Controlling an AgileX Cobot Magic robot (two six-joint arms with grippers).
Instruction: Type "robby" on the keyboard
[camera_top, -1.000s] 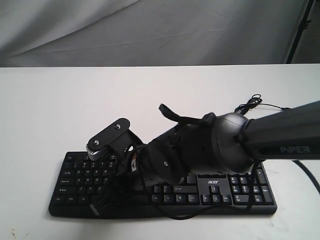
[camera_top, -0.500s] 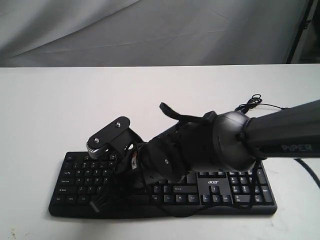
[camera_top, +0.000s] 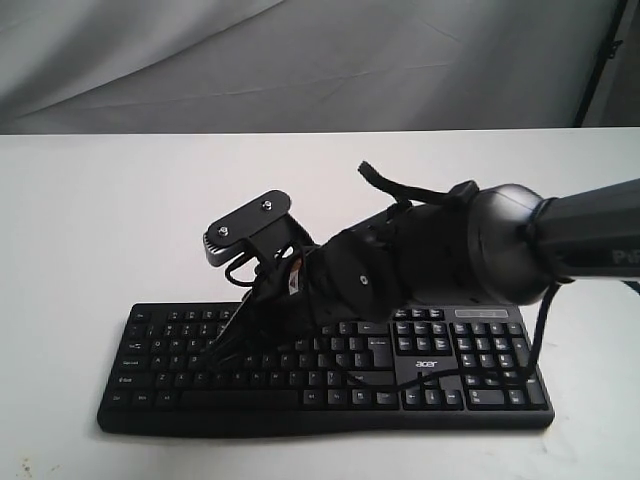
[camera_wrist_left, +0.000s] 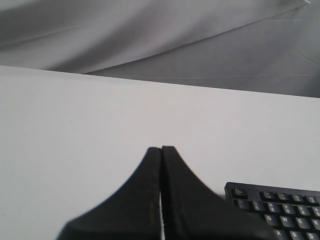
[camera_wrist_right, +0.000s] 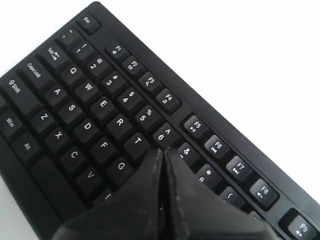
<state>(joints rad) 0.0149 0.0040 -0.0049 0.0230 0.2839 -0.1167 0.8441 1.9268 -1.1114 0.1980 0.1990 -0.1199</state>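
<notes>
Exterior view, keyboard (camera_top: 430, 385): black, lying flat on the white table close to its near edge, long side across the view, number pad at the right end.
Right gripper (camera_top: 205, 352): reaches in from the right and slants down over the left half of the keys; its fingers are pressed together with nothing between them.
Right wrist view: the joined tips sit just beside the 6 key, over the letter row next to it; whether they touch a key cannot be told.
Left gripper (camera_wrist_left: 161, 149): fingers together and empty, above bare table, near one corner of the keyboard but not over it.
Table (camera_top: 100, 220): white, its bare top stretching away behind the keyboard.
Cloth (camera_top: 300, 60): grey and creased, hanging behind the table's far edge.
</notes>
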